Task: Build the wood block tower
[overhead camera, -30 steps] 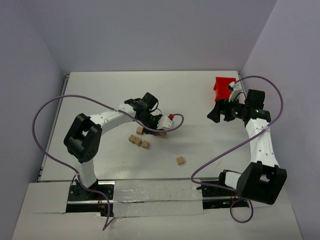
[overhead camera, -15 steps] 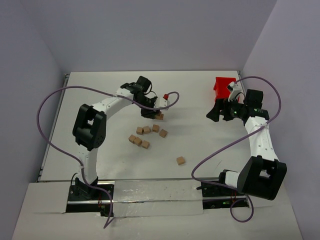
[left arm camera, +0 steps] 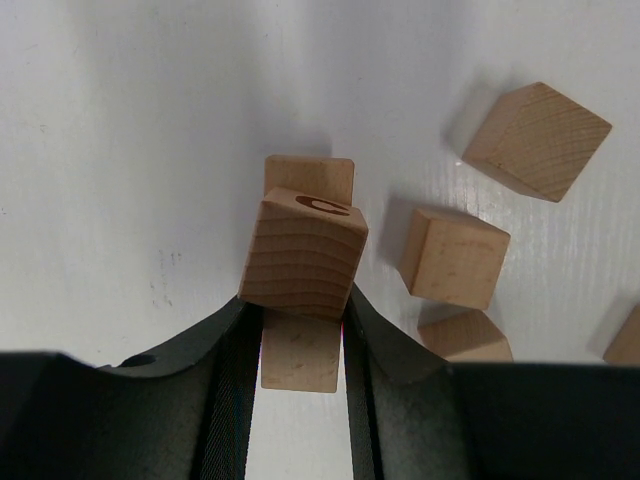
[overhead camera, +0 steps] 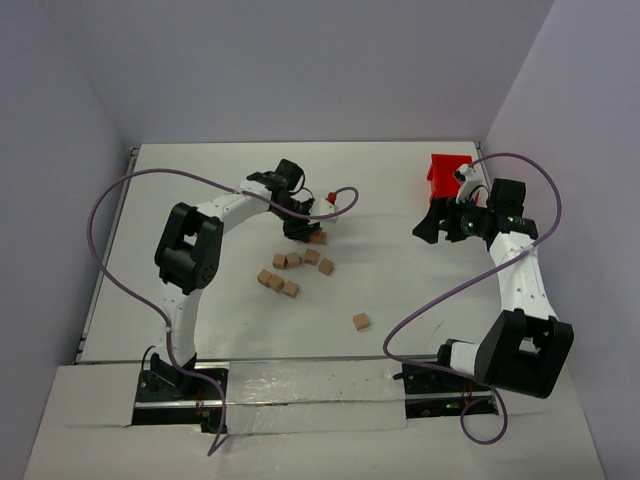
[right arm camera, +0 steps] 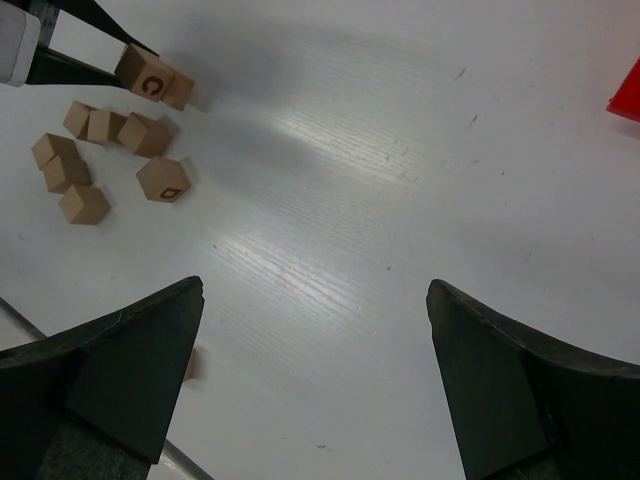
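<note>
Clenching a grainy, sharp-edged wooden cube (left arm camera: 303,253), left claw (left arm camera: 300,305) hovers; right claw (right arm camera: 313,288) gapes.

A white, faintly grained table (overhead camera: 200,180) lies beneath the left gripper (overhead camera: 315,233), with plain lilac walls (overhead camera: 300,70) beyond and beside it.

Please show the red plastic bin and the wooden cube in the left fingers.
Red plastic bin (overhead camera: 440,171): top external view, its outer wall.
Gripped light-brown wooden cube (left arm camera: 303,256): left wrist view, its grained front face.
</note>
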Motion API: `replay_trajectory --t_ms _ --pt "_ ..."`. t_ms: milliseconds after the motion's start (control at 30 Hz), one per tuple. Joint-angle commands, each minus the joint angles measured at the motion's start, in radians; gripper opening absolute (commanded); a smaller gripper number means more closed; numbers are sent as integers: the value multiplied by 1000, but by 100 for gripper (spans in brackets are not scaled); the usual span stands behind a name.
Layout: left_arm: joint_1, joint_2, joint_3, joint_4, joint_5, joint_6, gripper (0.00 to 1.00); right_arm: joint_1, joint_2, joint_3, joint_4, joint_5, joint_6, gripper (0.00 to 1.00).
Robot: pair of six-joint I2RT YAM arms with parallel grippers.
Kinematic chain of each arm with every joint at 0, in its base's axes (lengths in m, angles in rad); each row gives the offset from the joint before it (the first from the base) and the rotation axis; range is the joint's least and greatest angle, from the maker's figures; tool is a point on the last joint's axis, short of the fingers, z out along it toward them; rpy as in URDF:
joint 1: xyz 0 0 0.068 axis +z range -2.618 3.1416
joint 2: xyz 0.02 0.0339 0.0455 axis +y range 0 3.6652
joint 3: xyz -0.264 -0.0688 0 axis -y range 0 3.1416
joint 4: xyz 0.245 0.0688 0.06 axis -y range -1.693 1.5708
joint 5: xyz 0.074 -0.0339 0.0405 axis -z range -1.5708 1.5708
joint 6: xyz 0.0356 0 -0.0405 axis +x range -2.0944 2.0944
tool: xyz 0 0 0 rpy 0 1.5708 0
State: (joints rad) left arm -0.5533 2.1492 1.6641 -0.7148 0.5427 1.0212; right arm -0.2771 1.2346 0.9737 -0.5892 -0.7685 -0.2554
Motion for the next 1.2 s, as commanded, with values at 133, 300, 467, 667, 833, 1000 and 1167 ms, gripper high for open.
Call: replay_trajectory --t_ms 133,300,467,667,833,1000,1167 --pt "0 -63 -107 117 33 -37 1 7 -14 14 15 -9 3 100" --pt "-14 -106 -185 171 28 -62 0 7 -27 20 3 -6 1 100" --pt "-47 -163 -282 221 16 -101 0 7 -49 19 -4 -6 5 100" --pt "-92 -235 -382 283 3 -170 0 7 -79 10 -11 -7 8 100" --pt "-143 -304 -485 333 -22 -222 0 7 -105 13 -24 0 4 100" --pt "-189 -368 -582 379 -35 -264 0 7 -125 13 -37 1 1 100" --pt "-237 -419 -644 391 -36 -309 0 7 -138 8 -40 0 5 100"
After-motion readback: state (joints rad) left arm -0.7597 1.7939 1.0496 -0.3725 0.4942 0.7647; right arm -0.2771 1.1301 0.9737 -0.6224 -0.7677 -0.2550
